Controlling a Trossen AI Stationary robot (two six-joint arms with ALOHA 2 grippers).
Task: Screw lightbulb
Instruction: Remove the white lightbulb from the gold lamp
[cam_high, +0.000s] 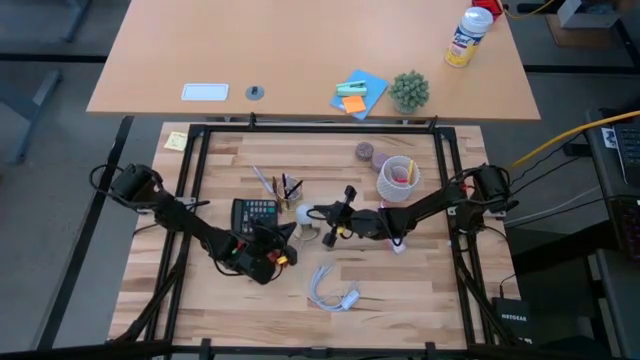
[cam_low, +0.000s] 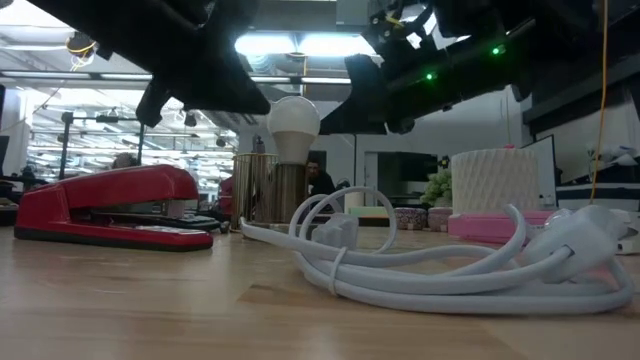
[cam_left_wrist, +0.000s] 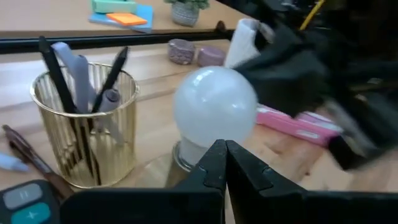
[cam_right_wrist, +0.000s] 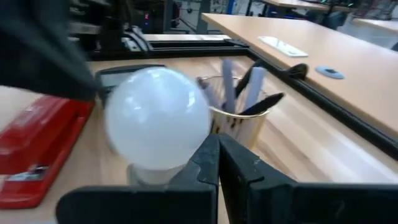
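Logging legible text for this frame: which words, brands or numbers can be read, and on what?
"NETGEAR": on the black box beside the table's edge, just legible in the high view.
Label on the canister: print too small to read.
Keys of the calculator: too small to read.
Nothing else legible.

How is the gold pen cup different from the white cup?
The gold pen cup has thin see-through wires and holds dark pens; the white cup has solid ribbed walls with something pink inside. The gold one stands by the lightbulb, the white one farther off. Both stand upright.
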